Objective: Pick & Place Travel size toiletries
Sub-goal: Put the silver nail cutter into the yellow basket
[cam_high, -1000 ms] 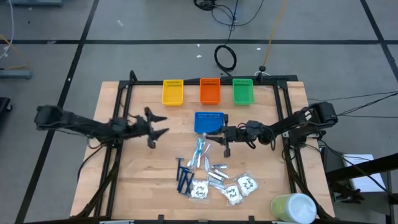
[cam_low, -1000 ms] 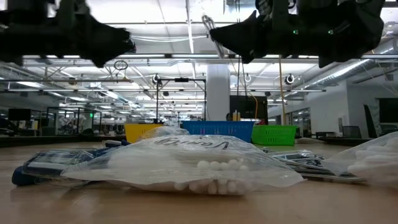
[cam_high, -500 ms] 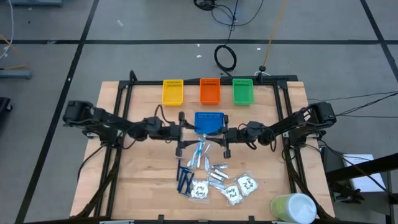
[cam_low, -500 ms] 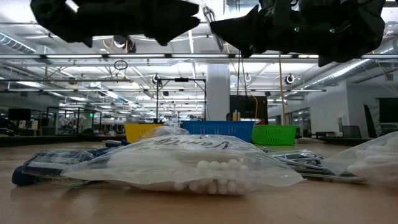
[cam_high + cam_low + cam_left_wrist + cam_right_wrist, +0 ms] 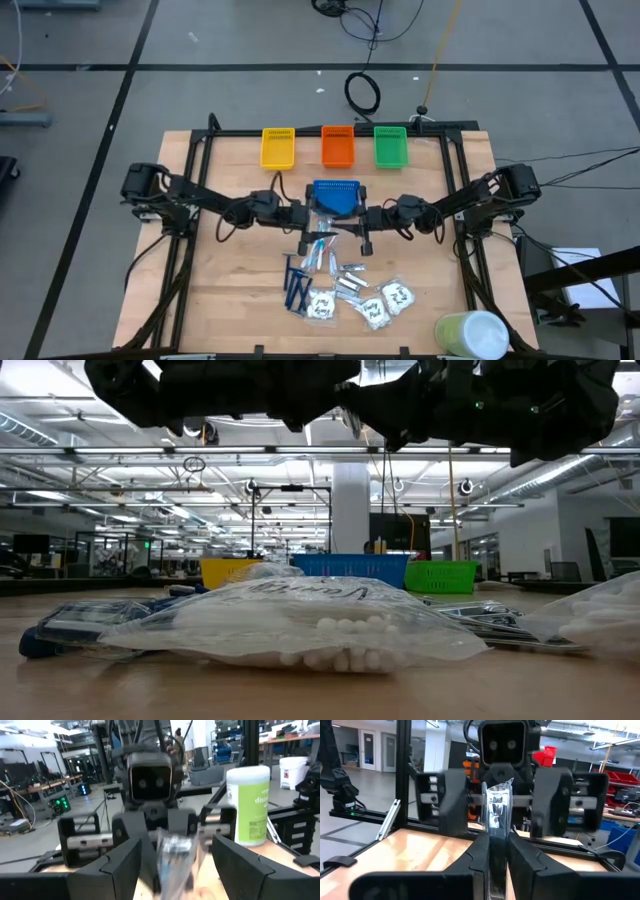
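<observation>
Although most of the toiletries (image 5: 345,285) lie loose on the counter (image 5: 230,290), sorting has barely begun as far as can be seen. The yellow tray (image 5: 278,147), orange tray (image 5: 338,146) and green tray (image 5: 390,146) at the far edge look bare from above, and nothing is visible in the blue tray (image 5: 335,195) nearer the middle, though its inside is hard to read. Blue razors (image 5: 295,285), light-blue sticks (image 5: 320,250), silvery packets (image 5: 350,283) and white sachets (image 5: 385,302) sit in a heap near the front, with a big green-and-white cylinder (image 5: 470,335) at the front right corner. Nearly all of the job is left, I judge.

One clear packet (image 5: 497,815) is up off the counter, between the two arms and just in front of the blue tray. The right tool (image 5: 496,851) is clamped on it, fingers (image 5: 479,852) pressed to either side of its lower edge so it stands upright. Facing it, the left tool (image 5: 175,865) has its fingers (image 5: 127,862) spread wide on either side of the same packet, not yet touching it as far as the wrist views show. It looks like a handover in the making, with the packet bound for a tray afterwards.
</observation>
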`<state>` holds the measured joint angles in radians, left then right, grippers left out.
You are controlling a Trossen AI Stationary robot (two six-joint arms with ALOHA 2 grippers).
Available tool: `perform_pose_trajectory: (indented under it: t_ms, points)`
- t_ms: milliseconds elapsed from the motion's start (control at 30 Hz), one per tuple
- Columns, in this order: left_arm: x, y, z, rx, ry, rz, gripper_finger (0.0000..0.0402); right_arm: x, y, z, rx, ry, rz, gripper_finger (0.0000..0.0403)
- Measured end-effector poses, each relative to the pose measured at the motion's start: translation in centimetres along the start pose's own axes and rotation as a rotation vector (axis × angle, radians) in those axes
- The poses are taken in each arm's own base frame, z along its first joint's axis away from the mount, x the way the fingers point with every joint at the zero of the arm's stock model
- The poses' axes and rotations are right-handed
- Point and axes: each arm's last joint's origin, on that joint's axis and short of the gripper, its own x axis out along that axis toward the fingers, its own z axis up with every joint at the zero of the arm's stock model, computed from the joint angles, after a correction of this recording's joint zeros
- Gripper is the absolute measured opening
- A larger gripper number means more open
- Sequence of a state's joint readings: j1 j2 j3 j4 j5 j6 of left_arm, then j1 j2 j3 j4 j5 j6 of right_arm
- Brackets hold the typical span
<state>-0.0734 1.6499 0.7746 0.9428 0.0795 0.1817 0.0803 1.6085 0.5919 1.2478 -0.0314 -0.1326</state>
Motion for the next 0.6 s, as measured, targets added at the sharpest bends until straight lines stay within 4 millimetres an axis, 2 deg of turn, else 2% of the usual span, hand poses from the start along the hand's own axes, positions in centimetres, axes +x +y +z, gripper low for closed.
perform_pose_trajectory:
  t_ms: [300,367,467,600]
  points:
    - [-0.14,0.05,0.34,0.016,-0.004,0.006,0.0238,-0.01,0.00,-0.02,0.000,0.003,0.000,0.0035]
    - [-0.15,0.06,0.35,0.020,-0.005,0.007,0.0227,-0.01,0.00,-0.03,0.000,0.003,0.000,0.0035]
    - [-0.15,0.06,0.35,0.023,-0.004,0.009,0.0183,-0.01,0.00,-0.03,0.000,0.003,0.000,0.0035]
    - [-0.15,0.11,0.29,0.023,0.001,0.010,0.0096,0.00,0.00,-0.02,0.000,0.003,0.001,0.0035]
